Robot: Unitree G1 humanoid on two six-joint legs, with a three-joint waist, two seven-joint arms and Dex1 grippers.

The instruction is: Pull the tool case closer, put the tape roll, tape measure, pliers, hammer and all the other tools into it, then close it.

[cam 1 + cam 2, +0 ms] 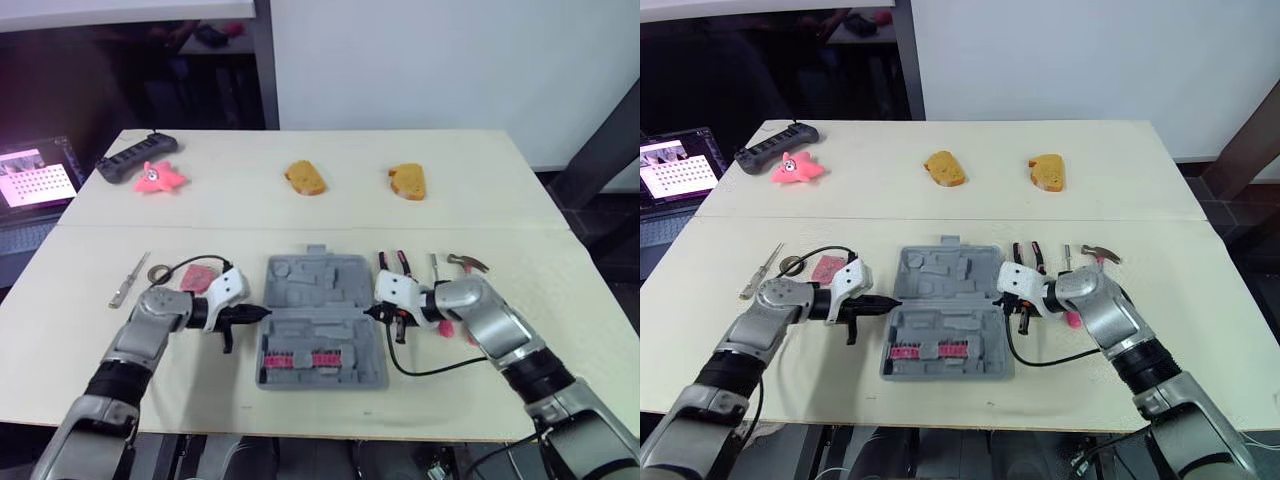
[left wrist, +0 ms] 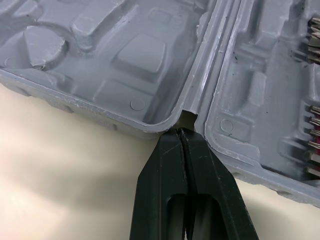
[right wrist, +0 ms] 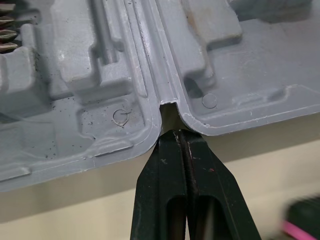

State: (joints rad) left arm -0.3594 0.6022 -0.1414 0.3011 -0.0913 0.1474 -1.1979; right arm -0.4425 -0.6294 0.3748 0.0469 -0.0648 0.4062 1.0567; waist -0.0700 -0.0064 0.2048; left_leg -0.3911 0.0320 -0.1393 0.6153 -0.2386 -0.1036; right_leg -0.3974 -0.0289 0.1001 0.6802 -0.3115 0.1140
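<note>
The grey tool case point(image 1: 318, 288) lies open flat at the middle of the near table, with a red bit rack point(image 1: 300, 358) in its front half. My left gripper point(image 1: 262, 313) is shut and empty, its tips point(image 2: 183, 132) at the hinge notch on the case's left side. On the opposite side my right gripper point(image 1: 372, 313) is also shut and empty, tips point(image 3: 180, 134) at the other hinge notch. Left of the case lie a screwdriver point(image 1: 128, 279), a small tape roll point(image 1: 157, 272) and a pink tape measure point(image 1: 197, 277). Red-handled pliers point(image 1: 395, 262) and a hammer point(image 1: 465, 263) lie to its right.
At the back of the table sit two slices of bread, a pink starfish toy point(image 1: 158, 178) and a black power strip point(image 1: 135, 156). A lit screen point(image 1: 35, 178) stands off the table's left edge. A pink object point(image 1: 445, 328) lies under my right forearm.
</note>
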